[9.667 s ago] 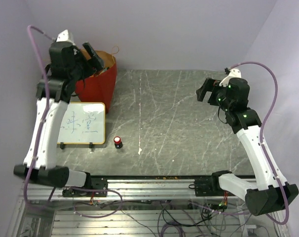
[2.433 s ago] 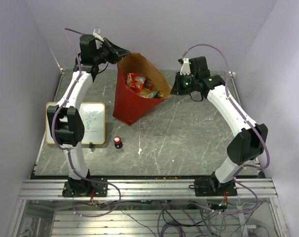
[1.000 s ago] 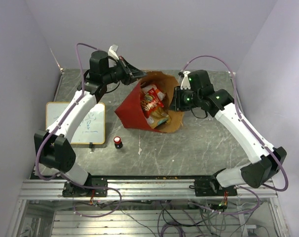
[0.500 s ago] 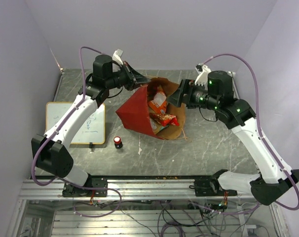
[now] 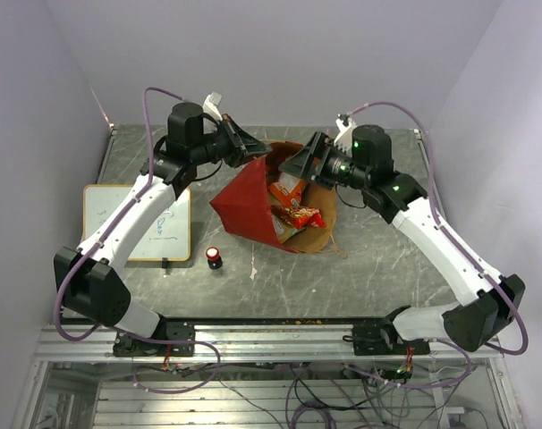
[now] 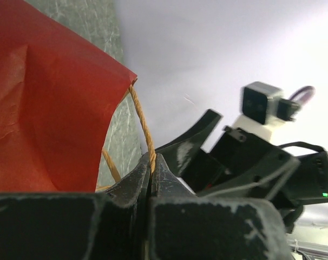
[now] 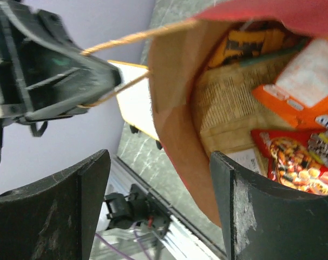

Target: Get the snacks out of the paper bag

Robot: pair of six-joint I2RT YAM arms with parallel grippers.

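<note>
The paper bag [image 5: 242, 202], red outside and brown inside, hangs tilted with its mouth facing right. My left gripper [image 5: 256, 147] is shut on its twisted cord handle [image 6: 144, 125], pinched between the fingertips [image 6: 151, 162]. Snacks [image 5: 293, 211] fill the bag: an orange packet [image 7: 296, 81] and a red chip packet [image 7: 300, 158] lie against the kraft lining [image 7: 177, 108]. My right gripper [image 5: 298, 166] is open at the bag's upper rim. In its wrist view the right gripper [image 7: 159, 187] has the lower edge of the bag's mouth between its fingers and grips nothing.
A white board [image 5: 150, 223] with writing lies at the table's left. A small red-and-black cylinder [image 5: 215, 258] stands just in front of the bag. Purple walls close in the back and both sides.
My right gripper has let go of the bag's rim, opened, pulled back and come in again at the mouth. The bag has tipped over further. The left gripper has shut on the handle.
</note>
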